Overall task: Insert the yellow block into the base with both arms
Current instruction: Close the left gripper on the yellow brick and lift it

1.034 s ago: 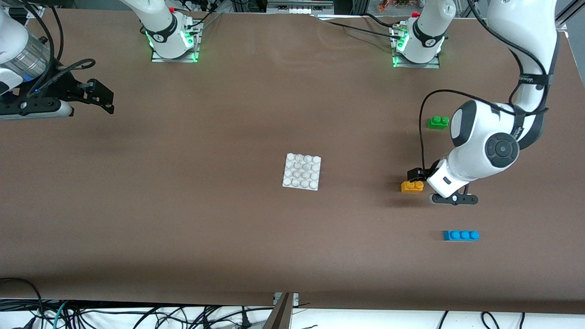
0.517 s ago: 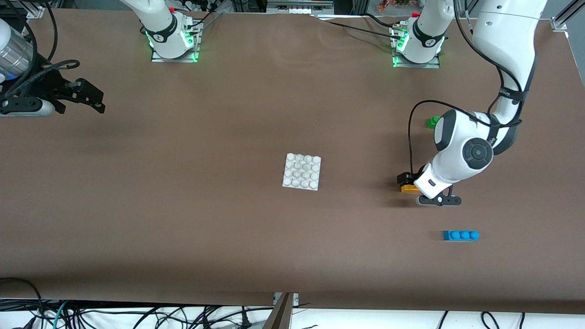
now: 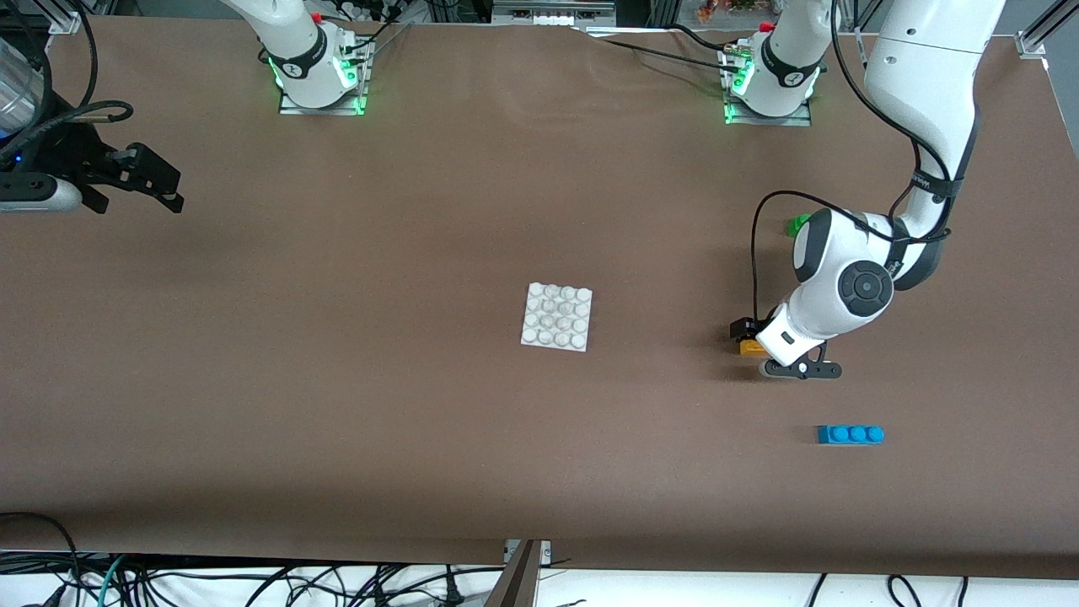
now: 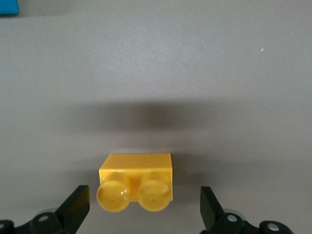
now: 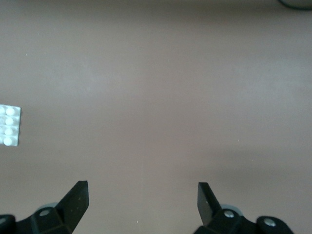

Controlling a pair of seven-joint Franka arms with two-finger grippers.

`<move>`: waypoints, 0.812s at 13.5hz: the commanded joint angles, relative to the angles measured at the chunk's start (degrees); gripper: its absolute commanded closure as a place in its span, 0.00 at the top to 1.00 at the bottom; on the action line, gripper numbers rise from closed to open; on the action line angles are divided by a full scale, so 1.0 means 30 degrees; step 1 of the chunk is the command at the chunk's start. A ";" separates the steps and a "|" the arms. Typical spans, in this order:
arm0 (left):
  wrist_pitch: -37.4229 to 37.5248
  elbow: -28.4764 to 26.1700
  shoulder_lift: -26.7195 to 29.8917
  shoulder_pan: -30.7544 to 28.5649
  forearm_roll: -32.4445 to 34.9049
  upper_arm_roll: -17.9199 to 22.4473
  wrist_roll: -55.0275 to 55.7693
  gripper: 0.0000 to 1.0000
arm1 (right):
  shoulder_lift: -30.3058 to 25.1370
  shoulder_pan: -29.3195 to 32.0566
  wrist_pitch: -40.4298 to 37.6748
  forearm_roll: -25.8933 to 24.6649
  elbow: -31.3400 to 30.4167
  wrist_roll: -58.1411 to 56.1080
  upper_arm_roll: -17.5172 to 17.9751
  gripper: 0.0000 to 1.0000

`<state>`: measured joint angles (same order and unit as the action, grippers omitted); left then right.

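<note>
From the front, the left gripper (image 3: pixel 753 339) is low over the yellow block (image 3: pixel 749 346), which sits on the brown worktop (image 3: pixel 379 379) toward the left arm's end, well apart from the white base (image 3: pixel 556 316) at mid-table. A blue brick (image 3: pixel 850 434) lies nearer the camera; a green brick (image 3: pixel 797 224) peeks past the arm. The right gripper (image 3: pixel 152 181) hangs over the right arm's end.

The left wrist view shows released fingers (image 4: pixel 75 207) flanking the yellow block (image 4: pixel 136 181), not touching.

The right wrist view shows spread fingers (image 5: pixel 74 199) holding nothing, the base (image 5: pixel 9 125) at the edge.
</note>
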<state>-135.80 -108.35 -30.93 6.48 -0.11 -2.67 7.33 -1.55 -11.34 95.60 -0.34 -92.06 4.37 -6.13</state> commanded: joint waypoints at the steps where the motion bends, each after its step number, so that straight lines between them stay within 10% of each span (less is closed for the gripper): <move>1: -0.0523 -0.0065 -0.0266 0.0125 0.0477 0.0159 0.0222 0.99 | 0.0340 0.0206 0.0471 -0.0207 0.0892 0.0213 0.0108 0.99; 9: -0.0318 0.0081 -0.0325 0.0095 0.0477 0.0217 0.0428 0.31 | 0.0342 0.0176 0.0213 0.0025 0.0862 0.0126 0.0196 0.99; 11: 0.0176 0.0692 -0.0237 0.0095 0.0448 0.0217 0.0749 0.26 | 0.0341 0.0176 0.0095 0.0084 0.0863 0.0067 0.0197 0.99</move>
<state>-136.54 -108.20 -31.64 6.48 -0.11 -2.30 7.82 -0.68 -11.23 96.61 -0.47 -90.58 4.40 -5.98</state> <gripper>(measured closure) 0.366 0.009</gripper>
